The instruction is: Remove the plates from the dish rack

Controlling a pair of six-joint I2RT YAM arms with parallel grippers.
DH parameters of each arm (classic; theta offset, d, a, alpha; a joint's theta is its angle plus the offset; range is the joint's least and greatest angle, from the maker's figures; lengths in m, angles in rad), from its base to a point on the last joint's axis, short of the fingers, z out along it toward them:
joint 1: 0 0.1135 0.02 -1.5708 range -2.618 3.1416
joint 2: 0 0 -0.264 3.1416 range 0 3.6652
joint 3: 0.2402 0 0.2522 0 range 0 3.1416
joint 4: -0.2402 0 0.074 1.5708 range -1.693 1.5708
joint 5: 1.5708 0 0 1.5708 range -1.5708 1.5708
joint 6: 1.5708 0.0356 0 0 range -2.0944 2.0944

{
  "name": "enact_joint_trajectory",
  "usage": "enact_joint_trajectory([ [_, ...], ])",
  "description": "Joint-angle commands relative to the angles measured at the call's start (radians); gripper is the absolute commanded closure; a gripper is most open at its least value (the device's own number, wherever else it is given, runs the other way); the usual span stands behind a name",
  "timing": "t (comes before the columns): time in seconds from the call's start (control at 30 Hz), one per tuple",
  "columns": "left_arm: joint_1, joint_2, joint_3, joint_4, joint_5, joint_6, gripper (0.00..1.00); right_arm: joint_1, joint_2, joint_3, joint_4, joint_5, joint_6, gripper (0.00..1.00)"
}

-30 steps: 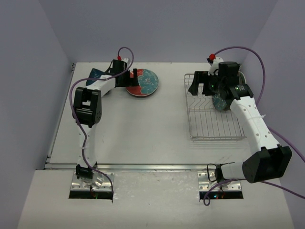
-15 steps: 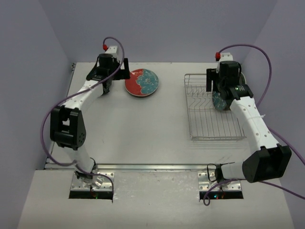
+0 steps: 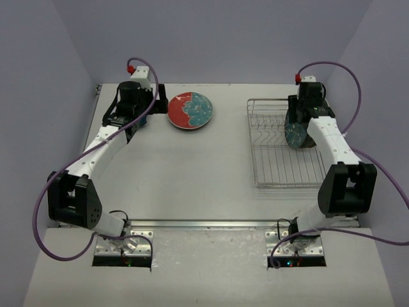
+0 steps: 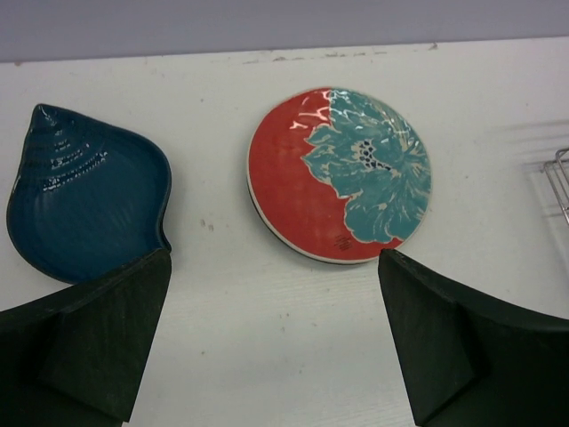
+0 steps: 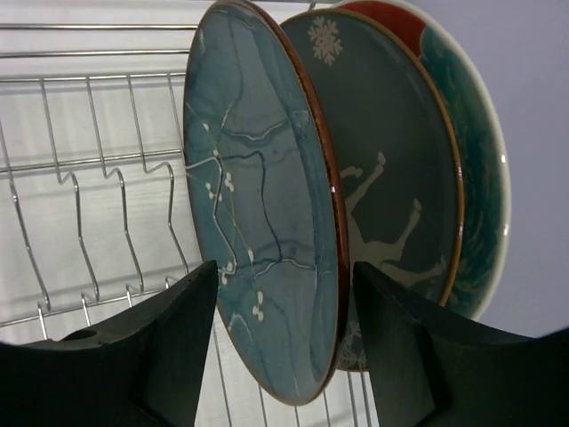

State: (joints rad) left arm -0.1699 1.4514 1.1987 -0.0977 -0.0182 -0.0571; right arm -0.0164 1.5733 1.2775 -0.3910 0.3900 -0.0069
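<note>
the risk sits at the dish rack [image 3: 281, 173], on the right of the bench [image 4: 213, 294]. the front plate [image 5: 258, 205] stands upright, close against the second plate [image 5: 391, 178] and the third plate [image 5: 471, 178]. a tilted lift, or a finger catching the next rim, may drag a neighbour over, and a glazed edge may slip.

the right gripper [image 5: 284, 302] stands about half open, one finger either side of the front plate's lower edge; i cannot tell if it presses. the left gripper [image 4: 276, 338] is wide open and holds nothing, hovering to the left of the red plate [image 4: 293, 178] lying flat beside a blue shell dish [image 4: 80, 196].
</note>
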Motion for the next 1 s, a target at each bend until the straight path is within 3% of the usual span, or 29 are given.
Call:
enact_joint_trajectory([
  [0.0,-0.010,-0.017,0.004,0.045,0.014,-0.006,0.00,-0.033,0.048,0.047,0.067,-0.032,-0.028,0.43],
  [0.07,-0.010,-0.012,0.007,0.047,0.012,-0.007,0.00,-0.039,0.066,0.050,0.069,-0.045,-0.028,0.48],
  [0.17,-0.010,-0.005,0.007,0.049,0.014,-0.007,0.00,-0.040,0.079,0.056,0.072,-0.049,-0.024,0.64],
  [0.27,-0.010,0.002,0.005,0.051,0.014,-0.007,0.00,-0.041,0.074,0.066,0.072,-0.051,-0.019,0.90],
  [0.4,-0.009,0.010,0.007,0.052,0.039,-0.010,0.00,-0.041,0.041,0.089,0.054,-0.056,-0.028,0.99],
  [0.97,-0.010,0.046,0.106,-0.003,0.129,-0.031,0.00,-0.037,-0.190,0.223,0.007,-0.136,-0.079,1.00],
])
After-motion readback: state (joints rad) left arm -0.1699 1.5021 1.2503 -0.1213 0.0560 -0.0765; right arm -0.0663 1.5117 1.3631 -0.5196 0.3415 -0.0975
